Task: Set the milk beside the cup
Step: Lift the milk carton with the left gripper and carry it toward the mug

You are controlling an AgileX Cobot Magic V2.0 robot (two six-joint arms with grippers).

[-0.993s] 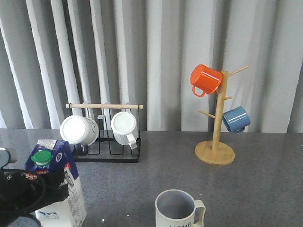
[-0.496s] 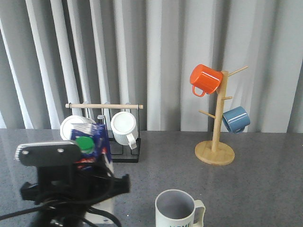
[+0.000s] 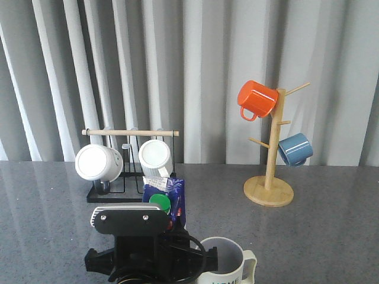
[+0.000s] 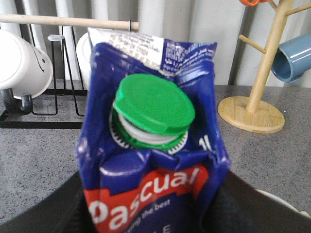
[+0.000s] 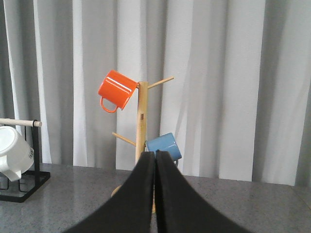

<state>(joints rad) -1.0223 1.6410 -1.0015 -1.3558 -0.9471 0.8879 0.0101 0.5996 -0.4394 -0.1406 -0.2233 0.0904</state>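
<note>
The milk (image 3: 167, 198) is a dark-blue carton with a green cap (image 4: 153, 110) and a red "Pascual" band. It stands upright in my left gripper (image 4: 153, 211), which is shut on it, with a black finger on each side of its body. In the front view the carton's top shows just above my left arm (image 3: 129, 232), immediately left of the cup (image 3: 220, 262). The cup is a white mug with a grey-blue inside, and the frame's bottom edge cuts it off. My right gripper (image 5: 155, 155) is shut on nothing and points at the wooden tree; it is out of the front view.
A black rack (image 3: 131, 192) with a wooden bar holds two white mugs (image 3: 98, 162) behind the milk at the back left. A wooden mug tree (image 3: 269, 189) at the back right carries an orange mug (image 3: 257, 99) and a blue mug (image 3: 295, 149). Curtains close off the back.
My left arm has carried the milk from the left edge of the table rightward to just beside the cup. The cup, rack and tree have not moved.
</note>
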